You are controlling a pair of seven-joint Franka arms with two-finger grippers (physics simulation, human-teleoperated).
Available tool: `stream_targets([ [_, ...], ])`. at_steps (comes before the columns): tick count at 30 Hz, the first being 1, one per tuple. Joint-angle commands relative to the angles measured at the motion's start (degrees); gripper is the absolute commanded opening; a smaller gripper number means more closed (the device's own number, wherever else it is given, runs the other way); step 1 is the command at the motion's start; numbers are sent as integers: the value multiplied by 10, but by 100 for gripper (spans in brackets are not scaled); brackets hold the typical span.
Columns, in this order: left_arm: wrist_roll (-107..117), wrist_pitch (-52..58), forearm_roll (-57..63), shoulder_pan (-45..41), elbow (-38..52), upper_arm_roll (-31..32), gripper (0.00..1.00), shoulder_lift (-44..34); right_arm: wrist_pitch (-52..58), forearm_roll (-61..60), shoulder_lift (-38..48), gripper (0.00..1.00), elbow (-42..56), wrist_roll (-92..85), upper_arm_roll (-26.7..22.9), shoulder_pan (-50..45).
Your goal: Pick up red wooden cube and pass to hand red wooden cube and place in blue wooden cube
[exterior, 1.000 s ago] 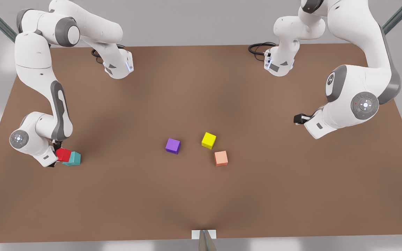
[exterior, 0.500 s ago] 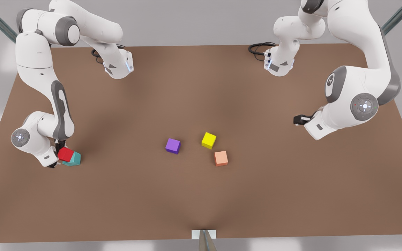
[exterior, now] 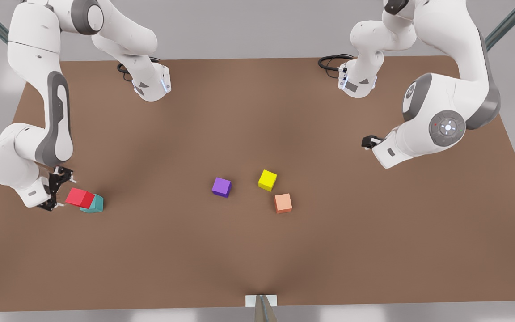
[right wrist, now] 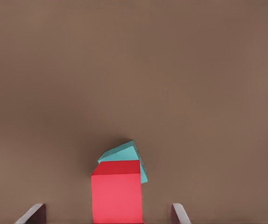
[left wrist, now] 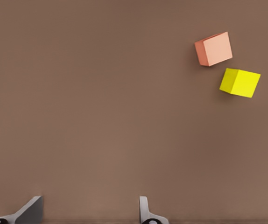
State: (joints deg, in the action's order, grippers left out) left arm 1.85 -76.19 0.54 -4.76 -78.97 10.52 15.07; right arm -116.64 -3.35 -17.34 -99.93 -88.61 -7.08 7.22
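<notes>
I see my right claw (exterior: 60, 193) near the table's (exterior: 257, 250) edge, fingers spread and empty beside the red wooden cube (exterior: 79, 197) resting askew on the blue wooden cube (exterior: 95, 204), probably overhanging, while my left claw (exterior: 367, 142) waits open.

Red wooden cube (exterior: 80, 197) atop blue wooden cube (exterior: 95, 205); right gripper (exterior: 62, 192) beside, fingers apart.

Your right gripper (exterior: 59, 193) hangs open just beside the red wooden cube (exterior: 80, 197), which sits on the blue wooden cube (exterior: 95, 205). Bare table (exterior: 159, 250) all around that stack. Purple cube (exterior: 221, 187), yellow cube (exterior: 267, 180) and salmon cube (exterior: 283, 203) cluster mid-table, well apart.
</notes>
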Motion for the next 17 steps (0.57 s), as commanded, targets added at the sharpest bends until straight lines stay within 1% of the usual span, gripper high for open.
stream_targets([
  [1, 5, 3, 1, 2, 0, 0, 100, 3, 216, -16, -9, 100, 73, 248, 1, -13],
  [2, 6, 3, 2, -1, 0, 0, 100, 4, 260, -12, -23, 100, 114, 394, 0, -15],
  [3, 7, 3, 1, -3, 0, 1, 100, 4, 277, -9, -46, 100, 161, 548, 0, -24],
  [4, 7, 3, 0, -3, 0, 1, 100, 3, 276, -10, -81, 100, 201, 676, 0, -33],
  [5, 8, 3, 0, -3, 0, 8, 100, 3, 280, -8, -96, 100, 257, 775, 1, -43],
  [6, 8, 3, 0, -3, 0, 9, 100, 3, 282, -7, -56, 100, 257, 796, 0, -67],
  [7, 8, 3, 0, -3, 0, 9, 100, 4, 307, -8, 9, 100, 220, 803, 1, -71],
  [8, 8, 3, 1, -3, 0, 9, 100, 4, 285, -9, 53, 100, 162, 804, 1, -74],
  [9, 9, 3, 1, -3, 0, 9, 100, 4, 226, -9, 106, 100, 70, 808, 0, -74],
  [10, 9, 3, 0, -3, -1, 9, 100, 4, 204, -7, 132, 100, 24, 843, 0, -74],
  [13, 8, 6, 2, -3, 0, 9, 100, 3, 209, 1, 124, 100, 44, 875, 0, -74],
  [17, 8, 3, 2, -3, 0, 9, 100, 4, 208, 5, 124, 100, 45, 875, 0, -76],
])
